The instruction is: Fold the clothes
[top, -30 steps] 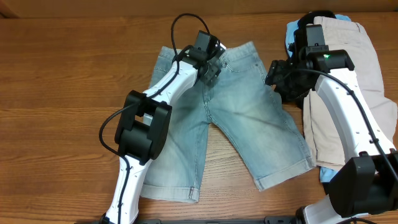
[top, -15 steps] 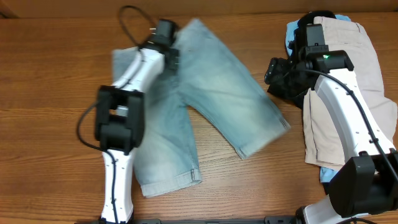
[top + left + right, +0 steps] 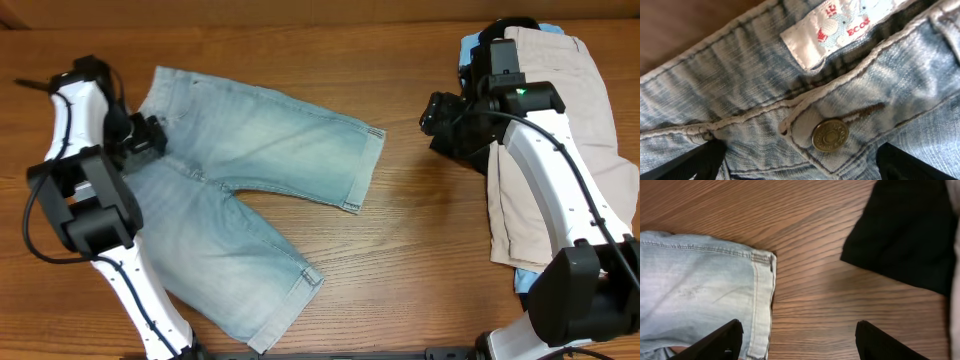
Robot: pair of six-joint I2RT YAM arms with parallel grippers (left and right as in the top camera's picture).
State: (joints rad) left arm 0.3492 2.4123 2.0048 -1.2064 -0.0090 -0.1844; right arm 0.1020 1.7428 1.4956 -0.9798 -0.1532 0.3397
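Wooden table (image 3: 420, 250): denim shorts (image 3: 250, 160) lie at 9 o'clock. Your left gripper (image 3: 148, 136) sits spread over the waistband (image 3: 765, 107); your right gripper (image 3: 798, 325), at 2 o'clock, is also released.

Place: a robot test bench, lab-like rather than a home.
Surface: a wood-grain tabletop (image 3: 420, 250) shows in every view.
Machines: white-and-black left arm (image 3: 85, 200) and right arm (image 3: 560, 170), a loose black cable (image 3: 27, 225), a lit green lamp (image 3: 523, 91).
Test items: denim shorts (image 3: 240, 170) spread flat; stacked beige and blue garments (image 3: 595, 90) at the right edge.
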